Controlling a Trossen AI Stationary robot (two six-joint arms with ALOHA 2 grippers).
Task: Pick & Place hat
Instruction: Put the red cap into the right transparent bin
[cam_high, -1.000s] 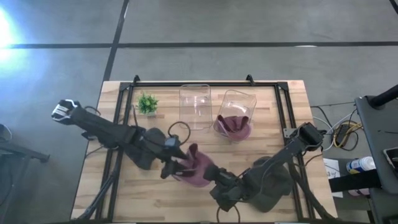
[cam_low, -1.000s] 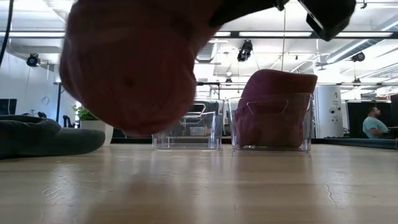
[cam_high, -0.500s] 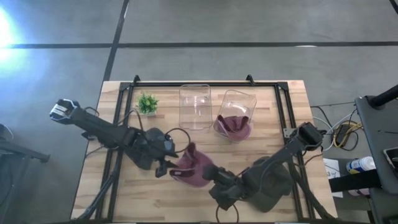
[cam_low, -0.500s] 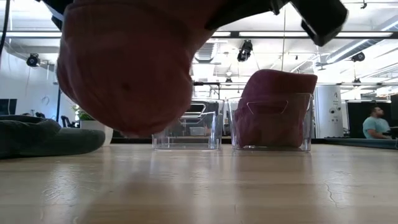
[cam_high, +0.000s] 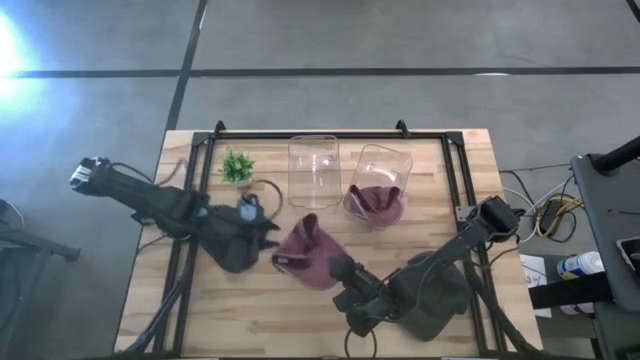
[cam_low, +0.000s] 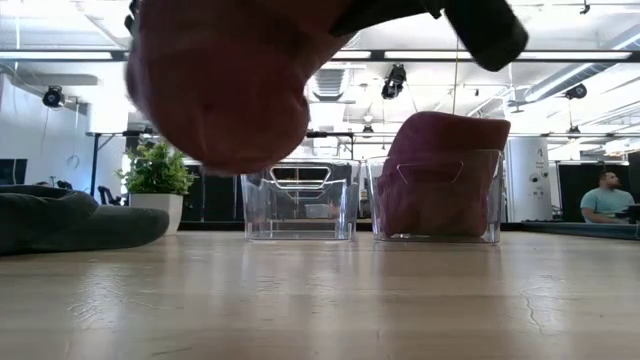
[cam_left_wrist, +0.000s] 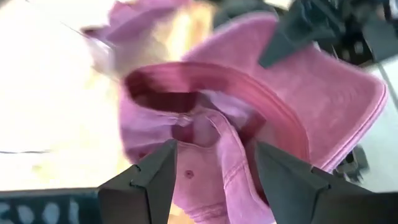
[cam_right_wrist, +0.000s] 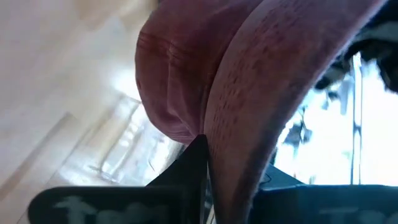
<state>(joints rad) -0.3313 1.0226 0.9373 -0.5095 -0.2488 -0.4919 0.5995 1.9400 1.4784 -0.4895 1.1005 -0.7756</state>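
We see the right gripper (cam_high: 340, 270) clamped on the pink hat (cam_high: 305, 253), holding it above the table (cam_high: 450, 210) — in front of two bins (cam_high: 313, 170). The left gripper (cam_high: 268, 228) draws away from it, fingers spread, empty.

A pink hat (cam_high: 308, 255) hangs above the tabletop (cam_high: 200, 310) just below the centre of the high view, pinched at its lower right edge. It is a soft cloth cap, dusty pink outside with a darker band around its opening. The opening faces the left of the frame and the crown sags. In the low view the hat (cam_low: 225, 85) fills the upper left, clear of the wood. The left wrist view looks into the hat (cam_left_wrist: 249, 118), showing its folded inner lining and stitched rim. In the right wrist view the cloth (cam_right_wrist: 211, 81) is creased.
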